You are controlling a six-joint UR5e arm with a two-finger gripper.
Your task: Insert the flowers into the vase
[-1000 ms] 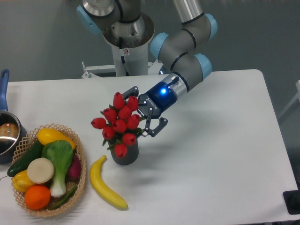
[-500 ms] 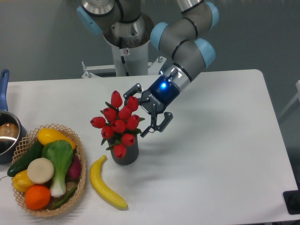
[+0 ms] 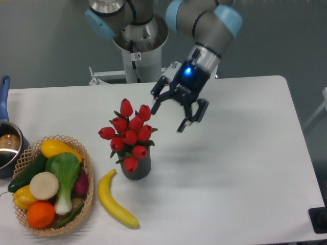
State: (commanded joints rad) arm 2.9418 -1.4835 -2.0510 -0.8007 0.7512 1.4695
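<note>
No legible text or labels

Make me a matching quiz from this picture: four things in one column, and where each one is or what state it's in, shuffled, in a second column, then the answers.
Things:
1. red tulip bunch
2. dark grey ribbed vase
3. yellow banana
4. two-finger tool

Places or states:
A. lying flat on the white table, beside the wicker basket
B. open and empty, up and to the right of the blooms
C. standing upright, holding stems
D. sticking out of the round mouth

Pairs: 1-D, 2-C, 3-A, 4-B
</note>
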